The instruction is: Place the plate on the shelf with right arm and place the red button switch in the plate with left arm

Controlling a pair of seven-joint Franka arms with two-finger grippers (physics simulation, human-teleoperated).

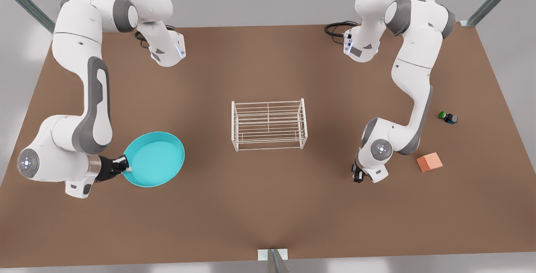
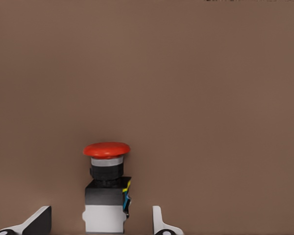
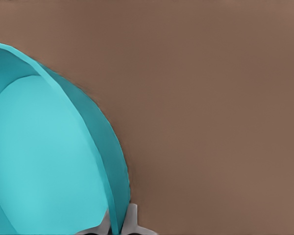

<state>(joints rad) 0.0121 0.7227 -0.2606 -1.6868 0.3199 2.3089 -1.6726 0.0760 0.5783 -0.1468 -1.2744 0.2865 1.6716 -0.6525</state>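
**Gripping the plate's rim, right arm low on the table**

Pinching the turquoise plate [image 1: 155, 160] at its rim, the right gripper [image 1: 124, 165] has its fingers closed on the wall of the dish; the right wrist view shows the rim edge [image 3: 118, 196] passing between the two pale fingertips [image 3: 132, 220]. The plate sits tilted, at about 8 o'clock from the shelf [image 1: 269, 124], well apart from it, with bare brown table [image 1: 268, 206] between them.

The white wire shelf stands upright near the table's middle, with open tabletop on every side.

The red button switch [image 2: 107, 188] shows only in the left wrist view: it lies on its side, red cap towards the top of the picture, between the spread fingers [image 2: 159, 223] of the left gripper [image 1: 358, 176]. The fingers are open wider than the switch body and a gap shows on each side, so nothing is held. In the front view this gripper points down at about 4 o'clock from the shelf, and the switch is hidden beneath it.

An orange cube [image 1: 429, 162] lies near the left gripper at its 3 o'clock. A green-capped switch [image 1: 447, 117] lies farther off, at about 3 o'clock from the shelf, close to the table's edge on the front view's right.
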